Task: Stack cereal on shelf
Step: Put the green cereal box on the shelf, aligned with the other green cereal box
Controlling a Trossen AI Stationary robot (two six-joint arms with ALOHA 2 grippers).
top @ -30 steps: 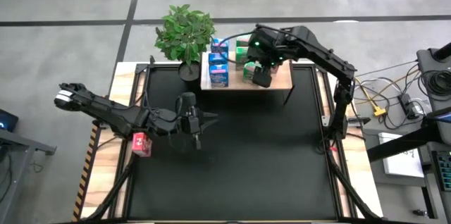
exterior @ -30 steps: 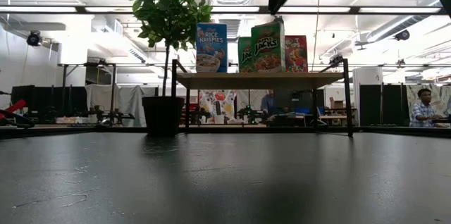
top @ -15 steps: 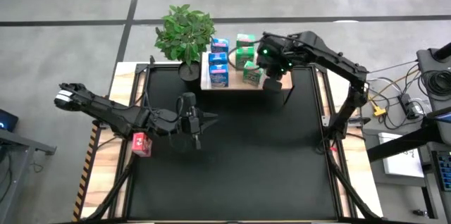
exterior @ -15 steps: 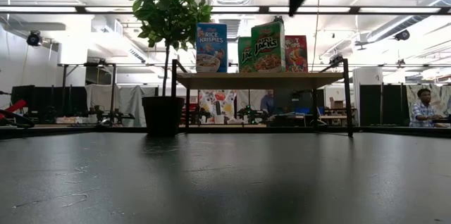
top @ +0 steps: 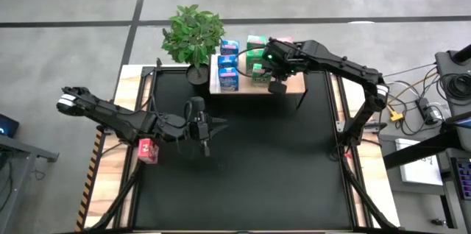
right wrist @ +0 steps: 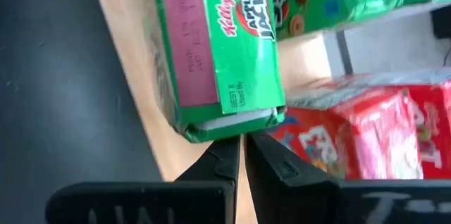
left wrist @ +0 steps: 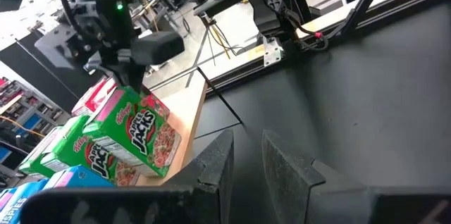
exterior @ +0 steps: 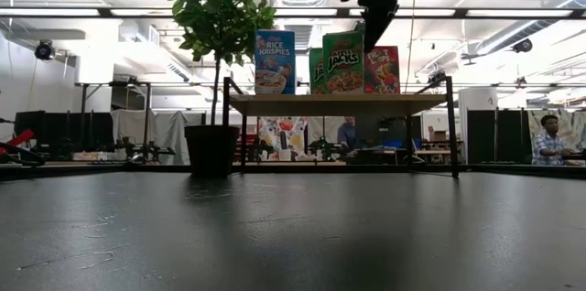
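High view: shelf [top: 294, 85] at the desk's [top: 280, 168] far edge carries blue and green cereal boxes; one red box [top: 148, 149] waits on the desk's left edge, beside the left gripper [top: 213, 125].
Low view: blue box [exterior: 274, 61], green box [exterior: 343, 61] and a red one [exterior: 385, 70] stand upright on the shelf.
Left wrist view: left gripper parted, empty.
Right wrist view: right gripper [right wrist: 243, 155] clenched, empty, just beside the green box.
Progress: judged mostly done.
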